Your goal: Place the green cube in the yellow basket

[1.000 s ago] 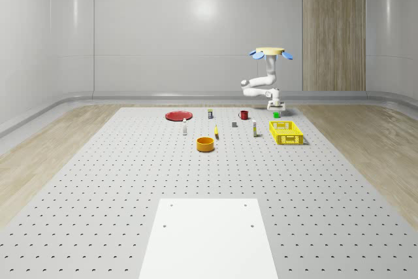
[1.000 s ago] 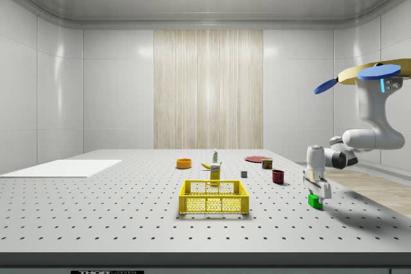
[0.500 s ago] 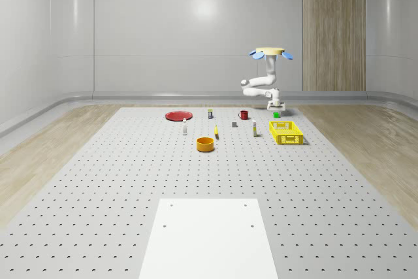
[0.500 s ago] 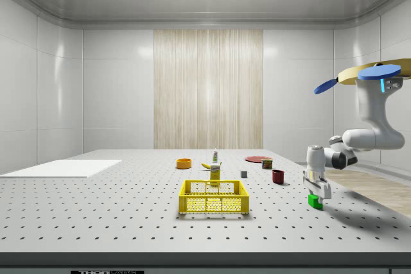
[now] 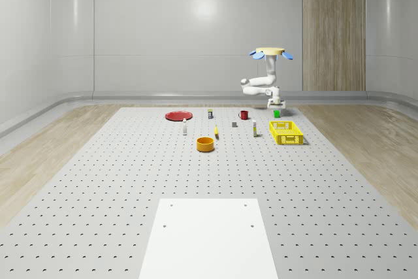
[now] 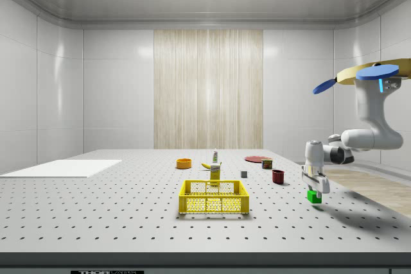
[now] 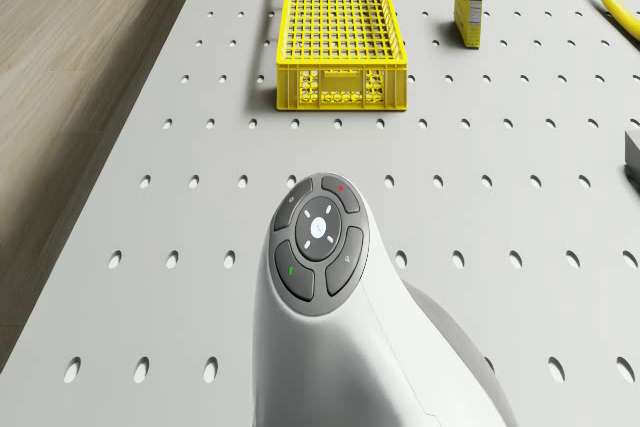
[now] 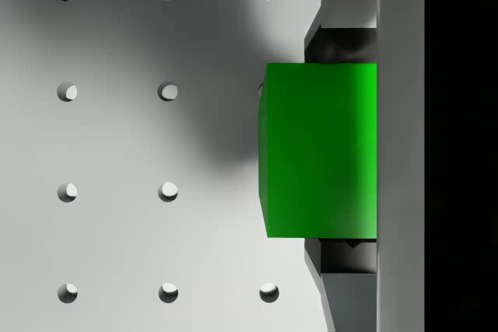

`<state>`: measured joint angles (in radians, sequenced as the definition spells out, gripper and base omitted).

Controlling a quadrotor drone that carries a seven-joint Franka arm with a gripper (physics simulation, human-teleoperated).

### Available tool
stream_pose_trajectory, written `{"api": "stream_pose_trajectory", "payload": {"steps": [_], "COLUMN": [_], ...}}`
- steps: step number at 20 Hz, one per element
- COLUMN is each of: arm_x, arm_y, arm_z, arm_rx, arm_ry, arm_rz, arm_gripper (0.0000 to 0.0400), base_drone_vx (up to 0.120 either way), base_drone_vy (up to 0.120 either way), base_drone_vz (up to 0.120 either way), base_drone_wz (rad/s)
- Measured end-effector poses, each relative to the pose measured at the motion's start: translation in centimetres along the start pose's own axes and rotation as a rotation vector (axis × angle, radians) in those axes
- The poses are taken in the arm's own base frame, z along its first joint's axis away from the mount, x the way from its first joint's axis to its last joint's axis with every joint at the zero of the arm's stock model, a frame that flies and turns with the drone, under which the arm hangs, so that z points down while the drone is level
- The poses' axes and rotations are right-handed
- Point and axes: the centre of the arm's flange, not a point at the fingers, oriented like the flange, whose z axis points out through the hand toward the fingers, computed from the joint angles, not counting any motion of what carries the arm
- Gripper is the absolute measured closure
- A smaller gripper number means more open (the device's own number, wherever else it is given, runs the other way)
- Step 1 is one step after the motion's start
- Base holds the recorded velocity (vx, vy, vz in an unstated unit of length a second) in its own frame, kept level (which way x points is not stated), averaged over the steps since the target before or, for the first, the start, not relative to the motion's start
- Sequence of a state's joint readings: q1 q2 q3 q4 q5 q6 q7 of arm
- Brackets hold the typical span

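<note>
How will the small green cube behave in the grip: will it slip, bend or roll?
The small green cube looks rigid, so probably no bending. Its flat faces sit between the gripper fingers, so slipping seems unlikely. If dropped, it would likely rest flat, not roll.

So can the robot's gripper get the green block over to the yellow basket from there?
Probably yes. The gripper holds the green cube just above the table, and the stretch to the yellow basket looks bare; it likely must rise over the rim.

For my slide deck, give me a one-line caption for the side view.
Hovering drone lifts the green cube in its pincer just off the table, beside the yellow basket.
</note>
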<state>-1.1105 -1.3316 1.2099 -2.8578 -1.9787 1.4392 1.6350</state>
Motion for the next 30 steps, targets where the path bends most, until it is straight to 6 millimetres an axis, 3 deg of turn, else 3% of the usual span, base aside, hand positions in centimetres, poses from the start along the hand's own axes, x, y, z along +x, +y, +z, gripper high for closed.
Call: {"api": "stream_pose_trajectory", "payload": {"steps": [10,15,19,30], "arm_x": [0.00,0.00,0.00,0.01], "arm_y": [0.00,0.00,0.00,0.00], "arm_z": [-0.95,-1.03,-1.05,-1.07], "arm_rx": [0.001,0.001,0.001,0.001], "arm_ry": [-0.001,-0.001,-0.002,-0.002], "arm_rz": [0.002,0.003,0.005,0.009], "arm_gripper": [0.0147,0.0147,0.0147,0.0147], "base_drone_vx": [0.120,0.120,0.120,0.120], "base_drone_vy": [0.000,0.000,-0.120,-0.015], "base_drone_vz": [0.000,0.120,0.120,0.040], "base_drone_wz": [0.000,0.000,0.000,0.000]}}
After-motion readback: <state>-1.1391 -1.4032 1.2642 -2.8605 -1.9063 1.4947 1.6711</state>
